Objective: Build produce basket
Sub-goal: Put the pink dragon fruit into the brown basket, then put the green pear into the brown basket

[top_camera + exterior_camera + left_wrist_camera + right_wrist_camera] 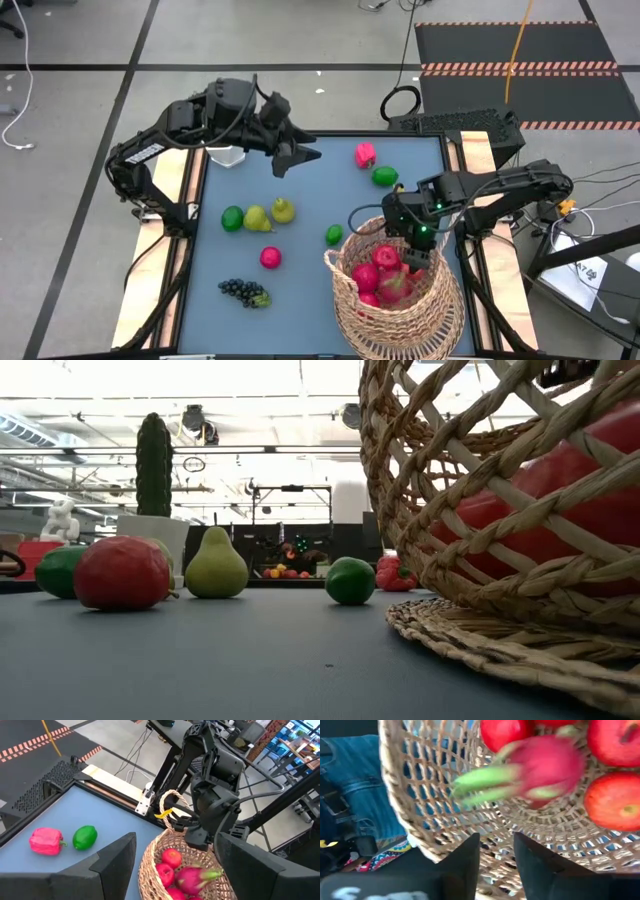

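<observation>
The wicker basket (395,300) sits at the table's near right corner with red apples (366,276) and a pink dragon fruit (540,767) inside. The right gripper (418,238) hangs over the basket, jaws a narrow gap, holding nothing. The left gripper (300,155) waits far-left of the basket, jaws wide, empty. Pears (270,214), limes (384,176) and grapes (245,291) lie left of the basket.

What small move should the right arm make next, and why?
Probably lift the right gripper clear of the basket. Its fingers are parted above the dragon fruit, which lies among the apples inside, apparently released; a green lime waits on the table nearby.
</observation>
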